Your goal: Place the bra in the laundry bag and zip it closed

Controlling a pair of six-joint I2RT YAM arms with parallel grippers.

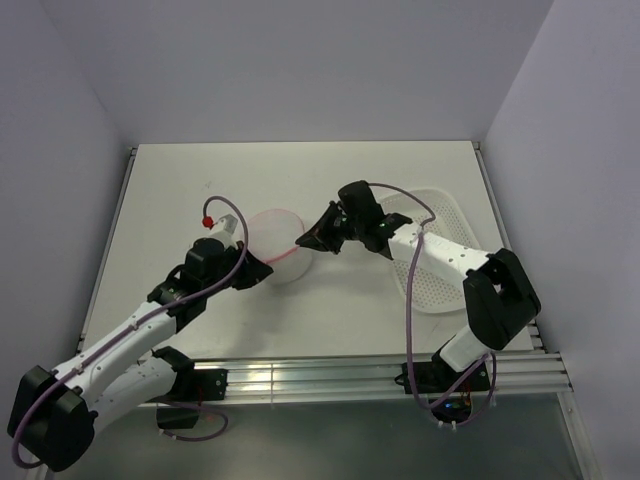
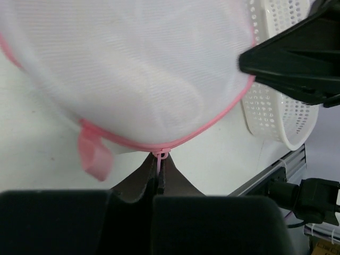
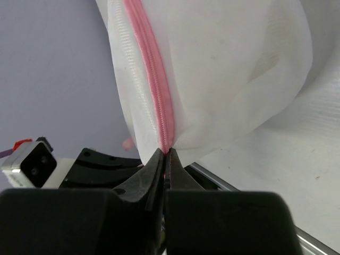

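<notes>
The laundry bag [image 1: 274, 240], a round white mesh pouch with pink trim, is held between both grippers above the table's middle. My left gripper [image 1: 243, 252] is shut on the pink zipper pull [image 2: 160, 159] at the bag's rim [image 2: 212, 123]. My right gripper [image 1: 308, 240] is shut on the pink zipper seam [image 3: 158, 90] at the bag's edge. A soft white shape shows faintly through the mesh [image 2: 159, 90]; I cannot tell whether it is the bra. A pink loop tab [image 2: 94, 154] hangs from the bag.
A white perforated plastic basket [image 1: 447, 262] lies on the table at the right, under the right arm, and shows in the left wrist view [image 2: 276, 111]. The table's metal front rail [image 1: 380, 375] runs along the near edge.
</notes>
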